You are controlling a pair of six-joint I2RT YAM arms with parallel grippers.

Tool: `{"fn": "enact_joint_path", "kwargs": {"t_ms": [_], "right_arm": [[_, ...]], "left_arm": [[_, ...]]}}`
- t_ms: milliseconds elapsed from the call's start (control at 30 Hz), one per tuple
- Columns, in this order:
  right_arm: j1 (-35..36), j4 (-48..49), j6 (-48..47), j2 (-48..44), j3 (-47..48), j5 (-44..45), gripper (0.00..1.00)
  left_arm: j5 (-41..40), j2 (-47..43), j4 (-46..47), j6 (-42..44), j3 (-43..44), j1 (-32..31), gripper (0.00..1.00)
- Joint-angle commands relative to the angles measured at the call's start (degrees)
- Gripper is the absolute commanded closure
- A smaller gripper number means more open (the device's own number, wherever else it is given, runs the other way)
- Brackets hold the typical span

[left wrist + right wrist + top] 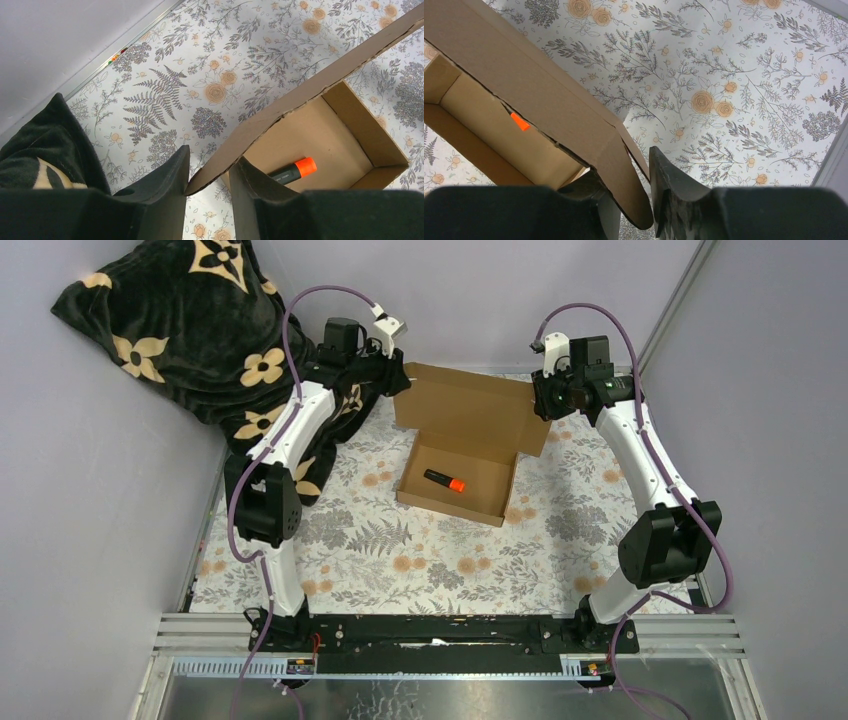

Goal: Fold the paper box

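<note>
Box (455, 480) mid-counter (400, 560), tray walls up, marker (444, 481) lying inside. Lid (470, 408) upright at the far side, not yet closed. Left hand (210, 187) is closing on the lid's left corner; right hand (634, 200) is still part open at its right side flap. Remaining, by my estimate: lower lid, tuck flaps.

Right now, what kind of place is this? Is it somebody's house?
Probably not a house: it looks like a robot test booth. Plain grey walls close in a small table with a flowery cloth, and two robot arms are bolted to a metal rail at its edge.
</note>
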Motion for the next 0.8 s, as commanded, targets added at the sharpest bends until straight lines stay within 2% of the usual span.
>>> {"fn": "enact_joint_path", "kwargs": {"t_ms": [0,433,633,767], "right_arm": [[0.2,2.3,0.3,-2.6,1.7,1.2,0.69],[0.1,2.5,0.6,-2.7,1.5,1.3,0.76],[0.2,2.9,1.3,-3.0,1.6,1.3,0.75],[0.2,3.3,1.8,-3.3,1.6,1.8,0.64]], "left_arm": [[0.5,0.6,1.2,0.2,2.2,-0.6,0.61],[-1.3,2.1,-0.7,0.6,3.8,-1.9,0.71],[-2.3,1.9,-1.0,0.7,3.4,-2.1,0.75],[-2.6,1.8,-1.0,0.7,3.1,-2.4,0.76]]}}
